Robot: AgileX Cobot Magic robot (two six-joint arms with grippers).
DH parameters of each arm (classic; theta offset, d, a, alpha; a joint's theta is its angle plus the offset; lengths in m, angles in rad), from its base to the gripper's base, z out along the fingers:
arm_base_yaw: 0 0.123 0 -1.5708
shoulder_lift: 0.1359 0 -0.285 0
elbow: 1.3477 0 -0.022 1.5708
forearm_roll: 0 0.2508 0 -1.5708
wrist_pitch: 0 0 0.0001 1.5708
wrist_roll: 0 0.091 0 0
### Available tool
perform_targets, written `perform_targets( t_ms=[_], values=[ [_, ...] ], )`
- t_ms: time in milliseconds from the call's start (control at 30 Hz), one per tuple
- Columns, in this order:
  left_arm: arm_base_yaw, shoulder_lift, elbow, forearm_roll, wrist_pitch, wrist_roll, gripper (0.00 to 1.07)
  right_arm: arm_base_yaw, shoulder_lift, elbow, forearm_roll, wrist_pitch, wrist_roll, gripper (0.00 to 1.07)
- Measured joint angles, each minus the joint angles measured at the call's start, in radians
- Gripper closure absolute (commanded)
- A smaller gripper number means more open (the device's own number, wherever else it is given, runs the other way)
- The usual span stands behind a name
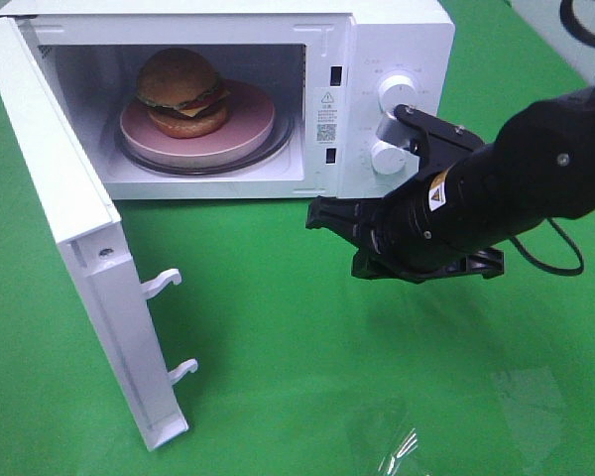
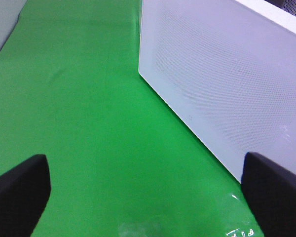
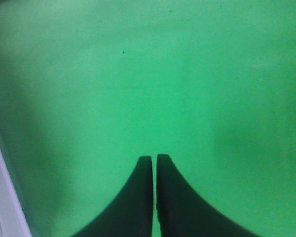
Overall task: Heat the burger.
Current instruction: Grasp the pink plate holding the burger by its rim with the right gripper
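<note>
Quick rundown for you, everything placed off the microwave. Its door is swung wide open, hinged on the side away from the dials, and you can see the two white latch hooks sticking out of its free edge.

The burger is inside the microwave cavity, sitting upright on the pink plate, more toward the hinge side of the plate than dead centre. The plate itself rests on the glass turntable.

Your right gripper hangs out in front of the microwave, over the green cloth, just below and in front of the lower dial, with its tips pointing toward the door opening. It's not touching the microwave as far as I can tell. In the right wrist view the two black fingers are pressed together with only a hairline between them, and nothing's pinched in there.

Your left gripper is spread wide with only cloth between the fingers, so it's holding nothing. It's near a white dotted panel of the microwave; I can't tell whether that's the door's outer face or the casing. You won't spot that arm in the high camera.
</note>
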Motion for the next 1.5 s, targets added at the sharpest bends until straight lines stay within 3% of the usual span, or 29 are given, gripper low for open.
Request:
perform_targets(
  t_ms=[233, 500, 933, 1133, 1300, 1467, 1500],
  values=[
    [0.0, 0.0, 0.0, 0.0, 0.0, 0.0, 0.1, 0.0, -0.015, -0.075, -0.002, 0.169, -0.199, 1.03],
    [0.0, 0.0, 0.0, 0.0, 0.0, 0.0, 0.1, 0.0, -0.015, -0.145, -0.004, 0.326, -0.629, 1.02],
    [0.0, 0.0, 0.0, 0.0, 0.0, 0.0, 0.1, 0.0, -0.015, -0.152, -0.011, 0.345, -1.223, 1.01],
    [0.0, 0.0, 0.0, 0.0, 0.0, 0.0, 0.1, 0.0, -0.015, -0.152, -0.011, 0.333, -1.616, 1.0],
    [0.0, 0.0, 0.0, 0.0, 0.0, 0.0, 0.1, 0.0, -0.015, -0.152, -0.013, 0.301, -1.769, 0.97],
    [0.0, 0.0, 0.0, 0.0, 0.0, 0.0, 0.1, 0.0, -0.015, -0.152, -0.063, 0.261, -1.853, 0.88],
    [0.0, 0.0, 0.0, 0.0, 0.0, 0.0, 0.1, 0.0, -0.015, -0.152, -0.092, 0.241, -1.86, 0.82]
  ],
)
